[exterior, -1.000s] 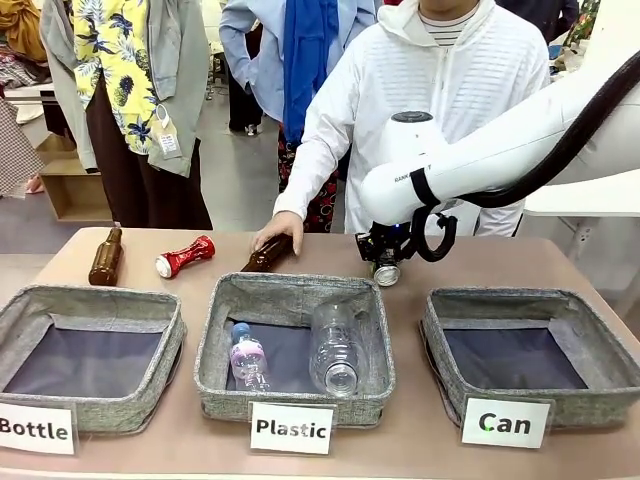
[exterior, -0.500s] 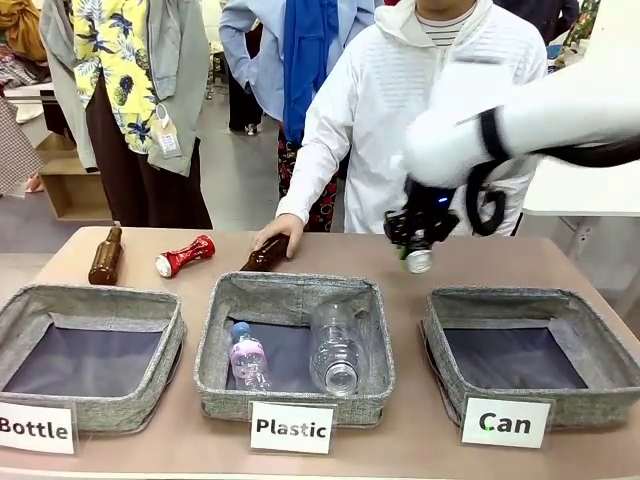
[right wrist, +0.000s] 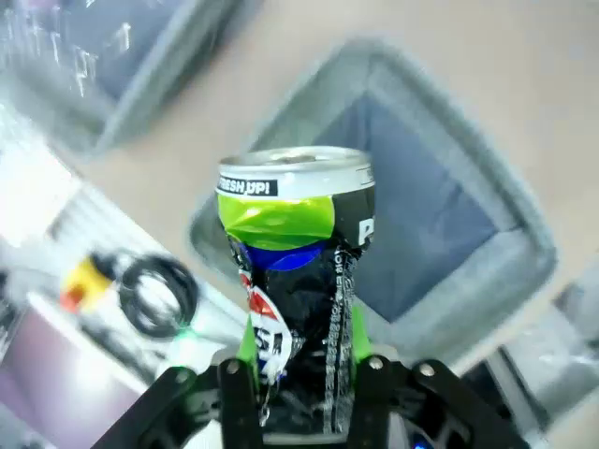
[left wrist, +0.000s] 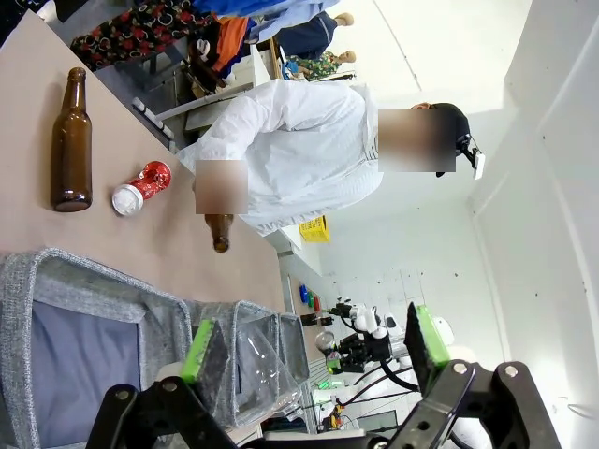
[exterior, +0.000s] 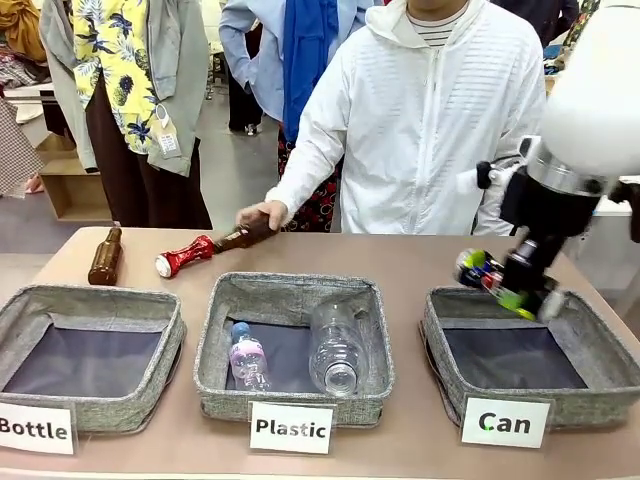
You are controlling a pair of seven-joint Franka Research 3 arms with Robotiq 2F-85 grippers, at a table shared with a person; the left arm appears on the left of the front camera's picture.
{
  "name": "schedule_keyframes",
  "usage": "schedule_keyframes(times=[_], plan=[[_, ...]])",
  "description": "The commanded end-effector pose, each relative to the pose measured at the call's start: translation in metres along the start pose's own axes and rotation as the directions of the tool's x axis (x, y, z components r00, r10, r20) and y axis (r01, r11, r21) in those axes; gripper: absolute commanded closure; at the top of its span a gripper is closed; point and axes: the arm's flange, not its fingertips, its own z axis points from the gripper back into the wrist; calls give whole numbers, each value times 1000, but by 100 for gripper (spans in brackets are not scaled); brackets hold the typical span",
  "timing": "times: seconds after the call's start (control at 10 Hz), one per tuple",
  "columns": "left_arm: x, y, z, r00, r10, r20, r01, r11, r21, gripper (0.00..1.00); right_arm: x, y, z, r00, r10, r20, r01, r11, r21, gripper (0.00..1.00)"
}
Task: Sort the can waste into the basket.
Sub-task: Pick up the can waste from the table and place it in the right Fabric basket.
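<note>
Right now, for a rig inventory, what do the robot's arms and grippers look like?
The right arm is a rounded white shell with a silver ring above a black wrist. The right gripper is black with green pads. The left gripper has black linked fingers tipped with flat green pads.

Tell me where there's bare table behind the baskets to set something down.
Bare: the table strip behind the Plastic basket, between the person's hand and the right gripper, shut on the black can. The narrow gaps between baskets are bare too. Crowded: the back left, where a brown bottle, the red can and the hand's bottle are close together.
</note>
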Motion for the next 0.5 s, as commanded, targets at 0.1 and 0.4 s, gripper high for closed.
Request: schedule_keyframes(times=[0.1, 0.4], plan=[[-1, 0, 0, 1000, -20, 2, 20, 1000, -14, 0, -42, -28, -17, 939, 314, 139, -295, 945, -140, 100], [-1, 0, 0, 1000, -20, 2, 20, 1000, -14, 0, -49, -38, -31, 927, 327, 185, -299, 940, -165, 100]])
